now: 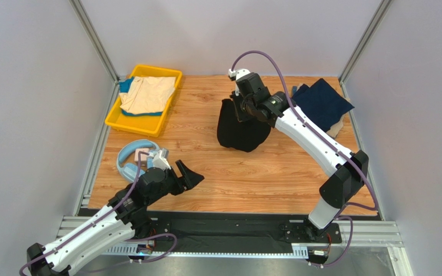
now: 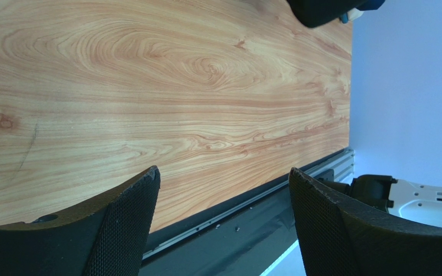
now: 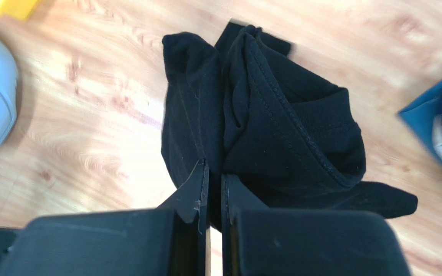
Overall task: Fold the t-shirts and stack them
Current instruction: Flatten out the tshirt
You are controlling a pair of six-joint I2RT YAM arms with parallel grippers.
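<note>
Right gripper point(image 3: 212, 172): fingers pressed nearly together, pinching a thin fold of the black t-shirt point(image 3: 275, 126).
Left gripper point(image 2: 223, 172): fingers spread wide with nothing between them; it hovers over bare table point(image 1: 263, 172) at the near left, beside the light-blue headphones point(image 1: 131, 161).
Where the shirt is: far middle of the table, hanging in a dark bunch under my right gripper, well apart from the left one.
Other shirts: a navy t-shirt point(image 1: 323, 102) lies at the far right; a beige t-shirt point(image 1: 148, 94) sits in the yellow tray point(image 1: 114, 118) at the far left.
Long axis: from the pinch downward, then trailing toward the near side as a rounded lump.
Which way it points: I cannot tell collar from hem; a stitched edge shows in the wrist view, but the folds hide the rest.
Risk, slipping: I judge the pinch shallow, so a quick swing could pull the cloth free.
Risk, crumpling: set down like this, it would land as a heap, not flat.
Risk, snagging: a loose flap trails toward the navy t-shirt and could drag it.
</note>
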